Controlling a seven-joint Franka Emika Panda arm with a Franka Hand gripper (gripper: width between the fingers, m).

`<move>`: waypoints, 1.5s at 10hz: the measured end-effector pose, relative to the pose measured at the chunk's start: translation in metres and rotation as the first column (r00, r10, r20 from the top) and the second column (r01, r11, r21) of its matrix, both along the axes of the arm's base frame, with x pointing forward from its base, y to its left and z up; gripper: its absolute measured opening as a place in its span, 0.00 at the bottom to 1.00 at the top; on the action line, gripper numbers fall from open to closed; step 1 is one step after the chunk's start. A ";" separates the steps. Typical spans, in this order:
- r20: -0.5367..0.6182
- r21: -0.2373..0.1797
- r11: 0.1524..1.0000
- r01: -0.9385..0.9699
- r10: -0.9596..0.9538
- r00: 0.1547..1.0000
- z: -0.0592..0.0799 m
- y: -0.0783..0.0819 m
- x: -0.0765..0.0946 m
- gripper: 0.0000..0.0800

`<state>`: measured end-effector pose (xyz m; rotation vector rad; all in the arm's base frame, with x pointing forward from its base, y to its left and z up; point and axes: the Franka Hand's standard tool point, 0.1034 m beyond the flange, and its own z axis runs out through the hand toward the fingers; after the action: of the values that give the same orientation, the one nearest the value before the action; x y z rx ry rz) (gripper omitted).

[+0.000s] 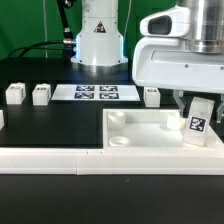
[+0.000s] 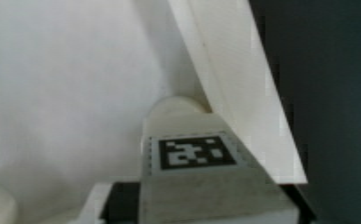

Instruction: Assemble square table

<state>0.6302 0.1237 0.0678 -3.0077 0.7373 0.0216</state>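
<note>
We see the arm pointed down, gripper [image 1: 194,98] clamped on a white tagged block leg [image 1: 197,123] over the white square tray [image 1: 140,137].

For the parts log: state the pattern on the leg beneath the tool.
White leg with a black-and-white square tag; clearest in the wrist view.

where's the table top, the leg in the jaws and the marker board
table top [image 1: 150,130], exterior view, bare inner floor
held leg [image 1: 197,120], exterior view, its tagged face
marker board [image 1: 95,93], exterior view, its middle
</note>
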 end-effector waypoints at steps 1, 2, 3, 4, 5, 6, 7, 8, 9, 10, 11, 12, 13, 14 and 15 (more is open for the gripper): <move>-0.003 0.000 0.998 0.063 -0.063 0.998 0.000 0.000 0.000 0.37; -0.007 -0.001 0.990 0.143 -0.143 0.990 0.000 0.000 0.000 0.37; -0.016 -0.008 0.945 0.328 -0.328 0.945 0.000 0.001 -0.001 0.37; -0.036 -0.007 0.884 0.468 -0.468 0.883 0.000 0.002 -0.001 0.37; -0.062 0.005 0.772 0.636 -0.634 0.771 0.000 0.001 0.000 0.37; -0.101 0.020 0.638 0.770 -0.765 0.636 -0.001 0.001 0.001 0.37; -0.122 0.021 0.524 0.852 -0.844 0.522 -0.001 -0.001 0.003 0.37; -0.126 0.018 0.448 0.894 -0.886 0.447 -0.002 -0.002 0.003 0.37; -0.131 0.010 0.378 0.926 -0.917 0.376 -0.002 -0.002 0.002 0.37; -0.131 0.001 0.324 0.946 -0.938 0.322 -0.002 -0.002 0.002 0.37; -0.130 0.004 0.346 0.938 -0.930 0.344 -0.002 -0.002 0.002 0.37; -0.129 0.007 0.375 0.927 -0.919 0.372 -0.003 -0.002 0.001 0.49; -0.129 0.008 0.378 0.926 -0.918 0.376 -0.003 -0.001 0.001 0.66; -0.103 0.044 0.549 0.835 -0.829 0.550 -0.002 0.000 0.002 0.76; -0.081 0.065 0.672 0.738 -0.734 0.675 -0.002 0.000 0.001 0.76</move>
<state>0.6309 0.1239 0.0656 -2.3887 1.8393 0.0952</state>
